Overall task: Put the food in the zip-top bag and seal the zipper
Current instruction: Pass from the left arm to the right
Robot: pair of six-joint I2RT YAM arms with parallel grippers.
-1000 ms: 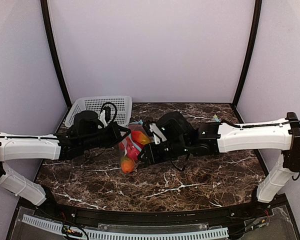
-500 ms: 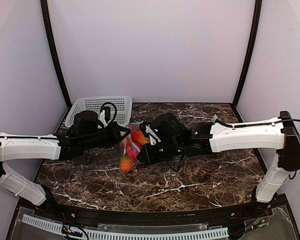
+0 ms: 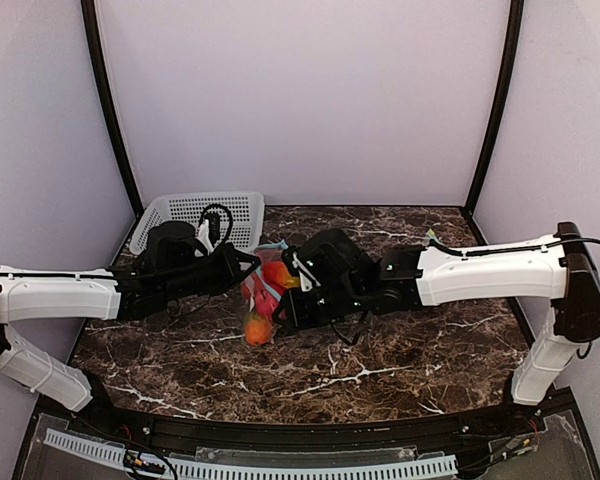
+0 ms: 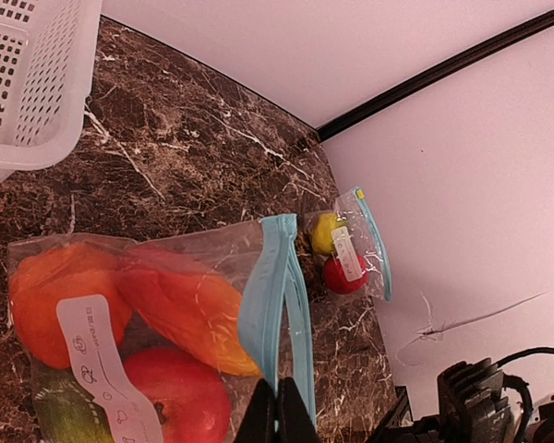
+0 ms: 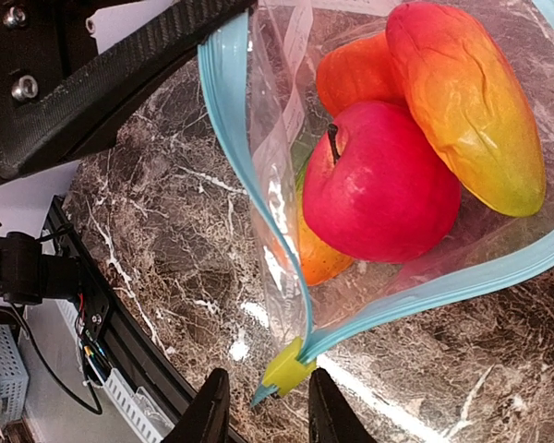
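Note:
A clear zip-top bag (image 3: 263,295) with a blue zipper rim (image 4: 263,295) lies on the marble table between both arms. The food is inside it: a red apple (image 5: 379,185), an orange-yellow mango (image 5: 466,101) and an orange fruit (image 5: 351,69). My left gripper (image 4: 279,392) is shut on the blue rim at one end. My right gripper (image 5: 267,371) is open, with its fingers either side of the yellow-green slider (image 5: 289,365) at the other end of the zipper and small gaps showing. The bag's mouth gapes between the two ends.
A white mesh basket (image 3: 205,212) stands at the back left, behind my left arm. A second small zip bag (image 4: 346,254) holding a yellow and a red fruit lies by the back right wall. The table's front rail (image 5: 83,295) runs some distance from the slider.
My right arm has shifted a little left toward the bag, and the bag has settled slightly with it. The left arm has not moved.

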